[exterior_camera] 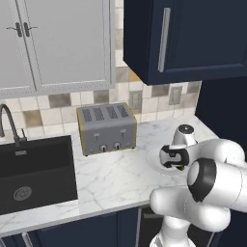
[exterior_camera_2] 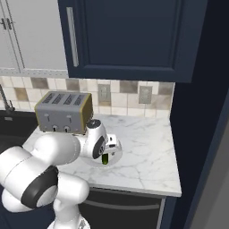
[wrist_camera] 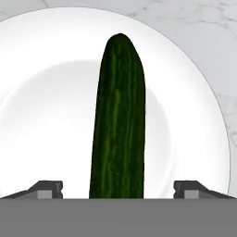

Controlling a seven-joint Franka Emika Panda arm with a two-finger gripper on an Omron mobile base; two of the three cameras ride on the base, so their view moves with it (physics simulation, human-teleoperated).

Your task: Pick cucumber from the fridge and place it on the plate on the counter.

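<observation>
The dark green cucumber (wrist_camera: 118, 115) lies flat between my fingertips over the middle of the white plate (wrist_camera: 37, 69). My gripper (wrist_camera: 118, 189) is open; both fingertips (wrist_camera: 46, 189) sit well clear of the cucumber's sides. In the base views the gripper (exterior_camera: 173, 161) (exterior_camera_2: 107, 151) points down at the plate (exterior_camera: 153, 159) (exterior_camera_2: 117, 154) on the marble counter (exterior_camera: 116, 178) (exterior_camera_2: 143, 147). A bit of the cucumber (exterior_camera_2: 105, 159) (exterior_camera: 179, 167) shows under the hand. I cannot tell if its far end touches the plate. The fridge is out of view.
A grey toaster (exterior_camera: 106, 128) (exterior_camera_2: 65, 112) stands against the tiled wall left of the plate. A black sink (exterior_camera: 34, 171) with a faucet lies further left. Dark navy upper cupboards (exterior_camera: 183, 38) (exterior_camera_2: 125, 40) hang above the plate. The counter ends at its right edge (exterior_camera_2: 176, 179).
</observation>
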